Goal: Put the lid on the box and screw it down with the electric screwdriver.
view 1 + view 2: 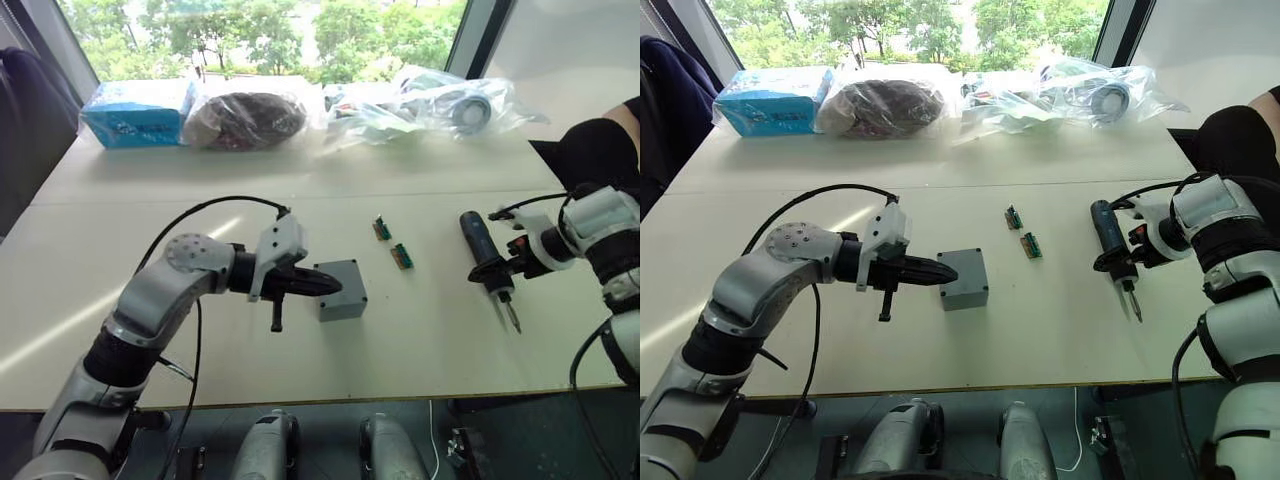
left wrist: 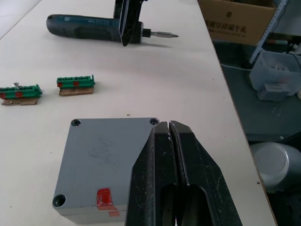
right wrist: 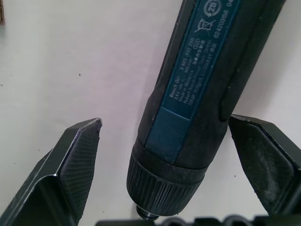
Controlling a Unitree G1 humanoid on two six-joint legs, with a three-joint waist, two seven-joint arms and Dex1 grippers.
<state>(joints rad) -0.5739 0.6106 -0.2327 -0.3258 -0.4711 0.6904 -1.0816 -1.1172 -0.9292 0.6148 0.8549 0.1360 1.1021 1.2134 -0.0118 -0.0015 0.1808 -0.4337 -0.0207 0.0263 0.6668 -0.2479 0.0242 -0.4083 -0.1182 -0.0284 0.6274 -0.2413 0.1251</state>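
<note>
In the left eye view, the box [image 1: 341, 290] sits at frame centre on the bench [image 1: 420, 330], already covered by the lid [image 1: 339, 276]. The left pincer [image 1: 330, 284] hovers pressed together above the lid's left part. At right of the frame, the right pincer [image 1: 492, 270] straddles the electric screwdriver [image 1: 487, 264], which lies on the bench, bit toward the lower edge. Two green terminal strips [image 1: 392, 243] lie between box and screwdriver.

The right eye view gives the same layout.

The left wrist view shows the lid seated flush, screw holes in its corners; whether they hold screws I cannot tell.

The right wrist view shows wide-spread fingers [image 3: 70, 165] flanking the screwdriver barrel without touching.

By my judgement, the lidding is done; grasping the screwdriver and driving the screws remain.
</note>
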